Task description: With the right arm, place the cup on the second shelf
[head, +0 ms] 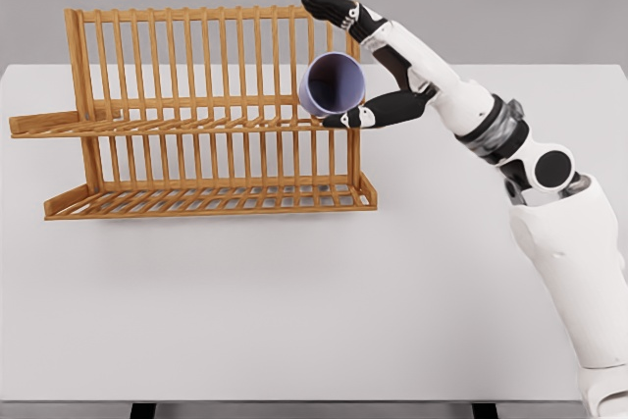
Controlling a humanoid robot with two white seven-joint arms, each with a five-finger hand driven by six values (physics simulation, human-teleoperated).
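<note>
Here your lilac cup point(332, 84) lies tipped on its side, mouth toward you, between the right hand's point(361, 64) open thumb and fingers, on the right end of the rack's point(196, 115) upper shelf. The slatted wooden rack stands on a plain white table point(294, 301) before a grey wall.

A: What blocks the way?
B: The wooden rack point(211, 115), its upright slats backing both shelves.
A: And free room?
B: The white table point(294, 291) lies open in front and right of it.
</note>
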